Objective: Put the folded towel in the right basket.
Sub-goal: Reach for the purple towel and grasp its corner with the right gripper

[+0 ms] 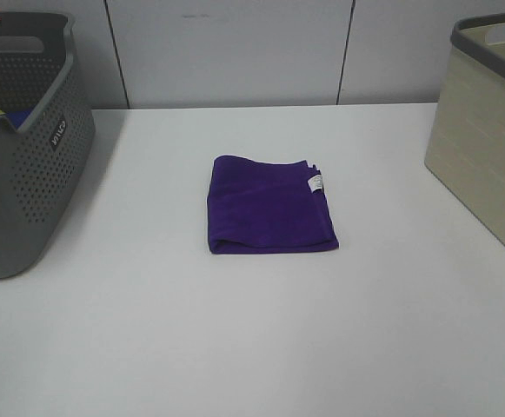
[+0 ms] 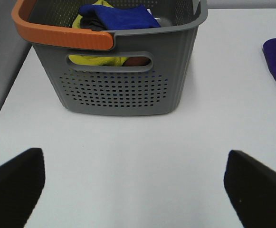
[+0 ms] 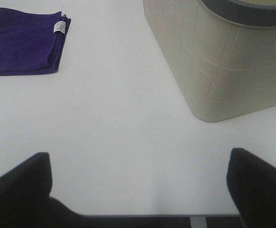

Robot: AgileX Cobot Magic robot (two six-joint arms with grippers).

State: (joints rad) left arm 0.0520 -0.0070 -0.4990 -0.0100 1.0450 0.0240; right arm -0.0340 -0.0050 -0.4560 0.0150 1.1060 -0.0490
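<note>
Both sets of jaws stand wide open and grip nothing: my left gripper [image 2: 135, 187] hangs over the white table [image 1: 252, 347] facing the grey basket [image 2: 114, 90], and my right gripper [image 3: 138, 185] hangs over the table near the beige basket [image 3: 223, 61]. Neither gripper shows in the high view. The grey basket, perforated and fitted with an orange handle [image 2: 61, 35], sits at the left edge of the table and contains a blue cloth [image 2: 118, 16] lying on a yellow cloth [image 2: 97, 59]. The beige basket sits at the right edge with a dark rim; its interior is out of sight, so I cannot tell what it contains. The purple towel [image 1: 268, 206] lies folded flat on the table between the two baskets, well apart from both, with a small white label [image 1: 315, 182] at the edge nearer the beige basket.
</note>
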